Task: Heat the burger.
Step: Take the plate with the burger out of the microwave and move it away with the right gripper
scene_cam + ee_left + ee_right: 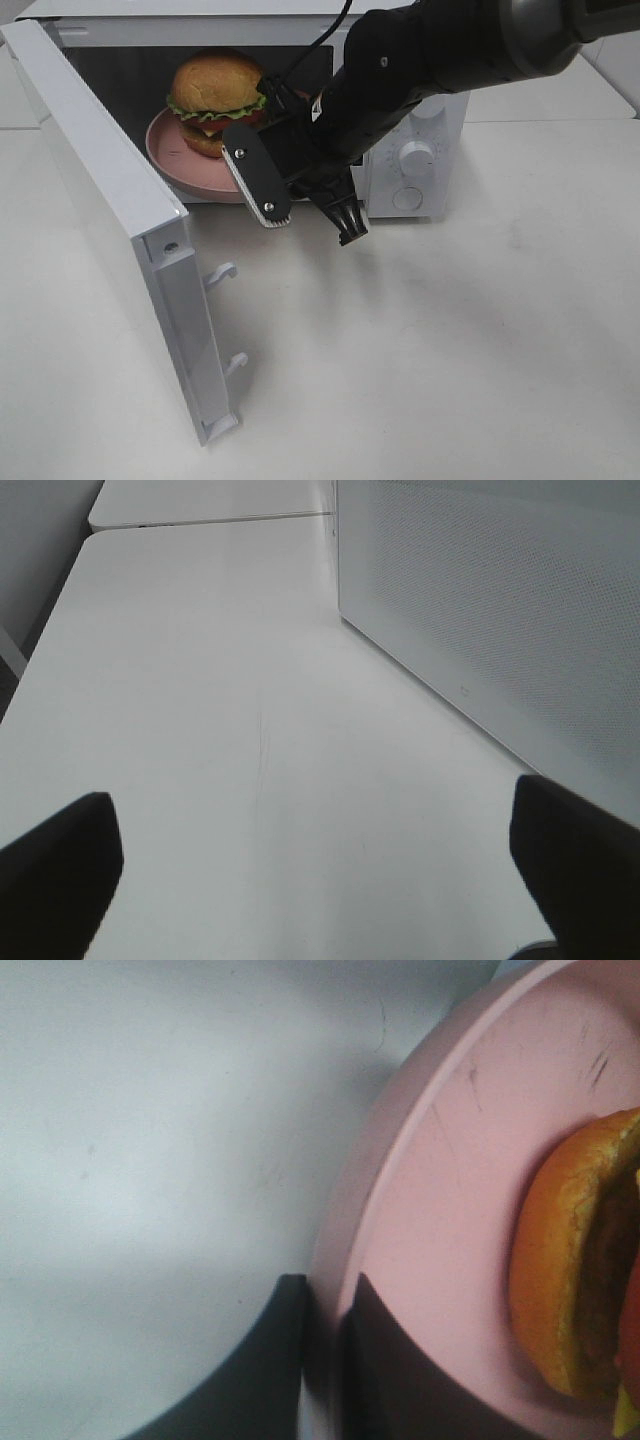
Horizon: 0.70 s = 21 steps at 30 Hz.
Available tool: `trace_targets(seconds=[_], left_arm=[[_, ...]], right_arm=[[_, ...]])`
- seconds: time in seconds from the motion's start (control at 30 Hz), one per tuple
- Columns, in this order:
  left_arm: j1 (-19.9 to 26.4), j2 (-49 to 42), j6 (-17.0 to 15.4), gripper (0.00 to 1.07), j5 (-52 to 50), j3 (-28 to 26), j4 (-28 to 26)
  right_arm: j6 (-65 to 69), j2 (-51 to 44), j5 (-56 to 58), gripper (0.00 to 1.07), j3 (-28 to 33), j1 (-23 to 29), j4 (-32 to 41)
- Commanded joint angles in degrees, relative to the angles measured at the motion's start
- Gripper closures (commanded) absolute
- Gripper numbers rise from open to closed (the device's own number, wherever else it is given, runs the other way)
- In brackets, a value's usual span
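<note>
A white microwave point(420, 150) stands at the top of the exterior high frame on a white table point(450, 350), its door point(110, 220) swung wide open toward the lower left. Inside the dark cavity, in the upper left-centre of the frame, the burger point(213, 100) sits upright on a round pink plate point(175, 158): glossy brown bun on top, green lettuce and red tomato below it. The plate's front edge reaches the mouth of the cavity.

The right arm enters from the upper right corner and slants down across the microwave's control panel, where a round white knob point(415, 157) shows just right of it. The right hand point(322, 1360) is pinching the rim of the pink plate: in the right wrist view two dark fingers point(265, 1370) sit close together at the bottom centre, one on the outside of the rim and one on the plate's inner face, with the pink edge squeezed between them. The burger's orange-brown bottom bun fills the right edge of that view, apart from the fingers.

The left hand point(320, 870) does not appear in the exterior high frame. In the left wrist view its two dark fingertips point(60, 870) stand spread wide at the lower corners, with bare table between them and nothing held. A white perforated panel point(500, 610) fills the upper right of that view.
</note>
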Motion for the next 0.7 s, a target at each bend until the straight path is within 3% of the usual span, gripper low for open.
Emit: trace_targets(seconds=[0.03,0.7], left_arm=[[0.1,-1.0,-0.2,0.09,-0.7,0.2,-0.1],[0.1,-1.0,-0.2,0.09,-0.7,0.2,-0.1]], right_arm=[[-0.8,-2.5,-4.2,1.07,1.0,0.0,0.4],[-0.7,-17.4,-7.3,1.07,18.8,0.3,0.4]])
